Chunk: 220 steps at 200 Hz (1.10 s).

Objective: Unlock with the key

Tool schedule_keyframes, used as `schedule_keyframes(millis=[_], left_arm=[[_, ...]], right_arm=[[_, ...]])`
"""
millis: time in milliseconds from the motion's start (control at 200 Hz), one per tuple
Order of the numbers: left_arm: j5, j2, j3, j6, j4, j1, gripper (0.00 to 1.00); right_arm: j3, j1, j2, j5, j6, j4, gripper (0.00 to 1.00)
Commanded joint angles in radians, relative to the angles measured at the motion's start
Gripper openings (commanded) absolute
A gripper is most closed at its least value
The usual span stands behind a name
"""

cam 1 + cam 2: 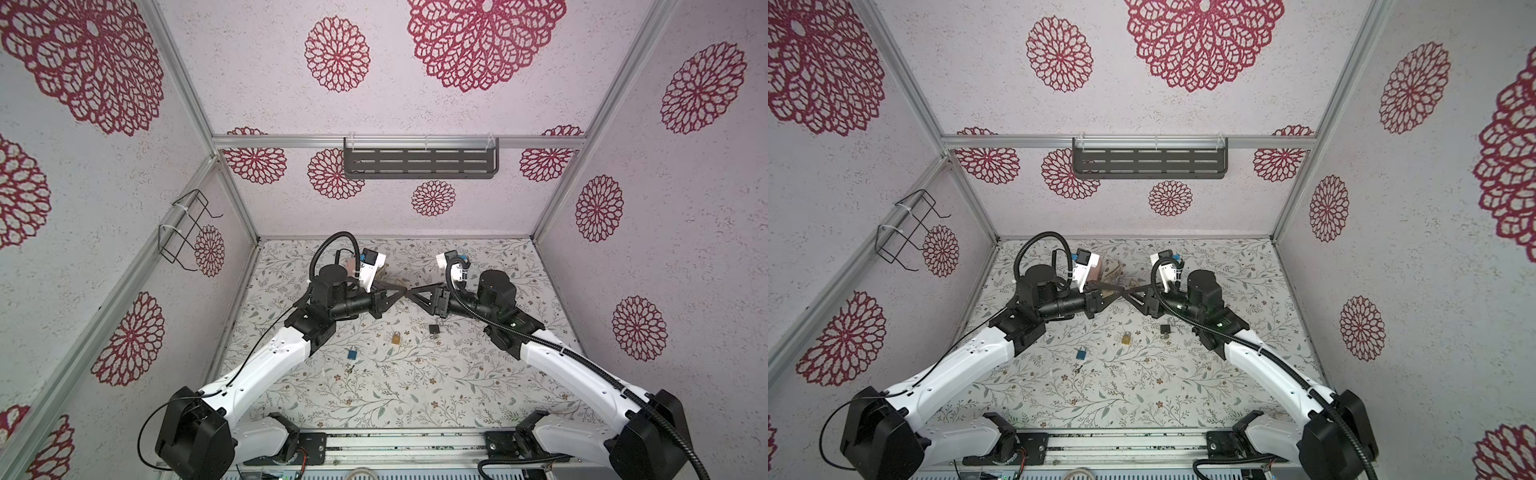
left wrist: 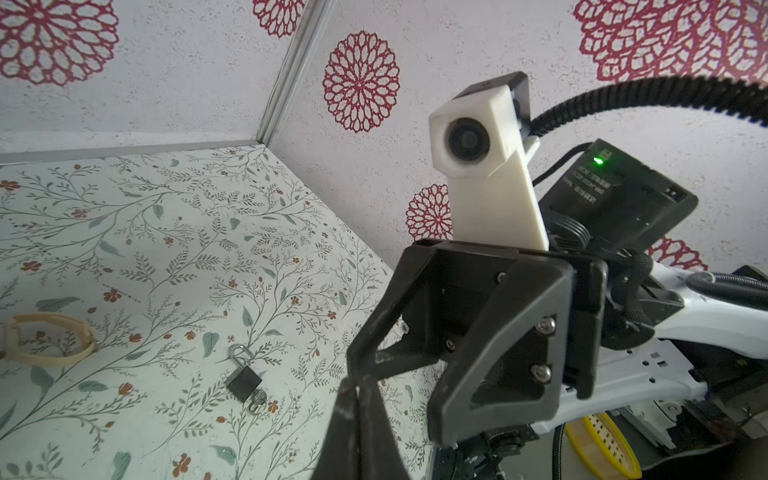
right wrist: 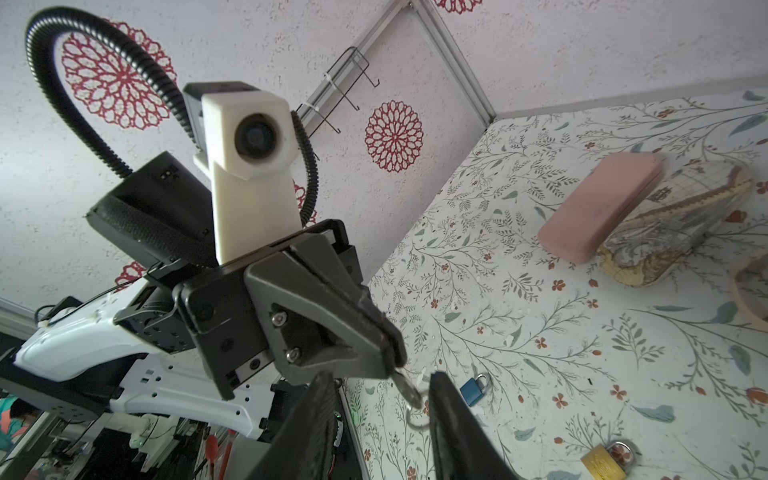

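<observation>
- Two grippers meet tip to tip above the middle of the table [image 1: 374,399] in both top views: left gripper [image 3: 390,362] and right gripper [image 1: 412,294].
- Left gripper: jaws pressed together, pinching the key [image 3: 401,384] by one end. The free end juts past the tips and carries a wire ring [image 3: 417,415] that hangs loose.
- Right gripper: jaws spread, one finger on each side of the key, neither seen to touch it. Judged a handover on which this gripper has not yet closed.
- Three padlocks lie flat on the table, nearer the robot's base than the grippers and well apart from the key: black padlock [image 1: 434,329], brass padlock [image 1: 396,338], blue padlock [image 1: 352,354]. Which one the key fits cannot be told.
- Handling of the key (judged): small, thin, stiff and light. Its smooth metal faces may slip or swivel between the pads. The ring end is probably the head, so that is the place to take it, flat across the wide faces. This leaves the blade free once the left gripper lets go. The ring should stay outside the pinch.
- Handling of a padlock (judged): compact, rigid, heavier than the key, and likely to slide on the table when pushed. Best held by the body across its flat faces, with the keyhole end and shackle left uncovered.
</observation>
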<state>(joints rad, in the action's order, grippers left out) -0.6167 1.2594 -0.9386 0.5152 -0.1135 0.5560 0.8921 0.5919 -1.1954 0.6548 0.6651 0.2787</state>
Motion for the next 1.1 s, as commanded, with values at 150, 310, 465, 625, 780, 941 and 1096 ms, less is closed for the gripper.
schedule_keyframes(millis=[150, 310, 465, 625, 780, 941, 1096], left_arm=[[-0.068, 0.016, -0.036, -0.072, 0.047, -0.005, 0.00], [-0.060, 0.014, -0.049, -0.086, 0.064, -0.004, 0.00], [-0.061, 0.014, -0.052, -0.084, 0.063, -0.007, 0.00], [-0.075, 0.017, -0.057, -0.081, 0.054, -0.006, 0.00], [-0.081, 0.020, -0.060, -0.077, 0.046, -0.006, 0.00], [-0.084, 0.029, -0.065, -0.069, 0.039, -0.007, 0.00], [-0.101, 0.038, -0.071, -0.062, 0.027, -0.007, 0.00]], right_arm=[[0.038, -0.021, -0.015, 0.109, -0.054, 0.003, 0.33], [0.035, -0.026, -0.020, 0.130, -0.060, 0.003, 0.29], [0.025, -0.034, -0.017, 0.136, -0.067, -0.008, 0.28], [0.019, -0.038, -0.015, 0.147, -0.065, 0.005, 0.26], [0.018, -0.041, -0.028, 0.160, -0.067, 0.010, 0.24], [0.018, -0.044, -0.036, 0.167, -0.073, 0.011, 0.23], [0.015, -0.049, -0.040, 0.176, -0.067, 0.020, 0.21]])
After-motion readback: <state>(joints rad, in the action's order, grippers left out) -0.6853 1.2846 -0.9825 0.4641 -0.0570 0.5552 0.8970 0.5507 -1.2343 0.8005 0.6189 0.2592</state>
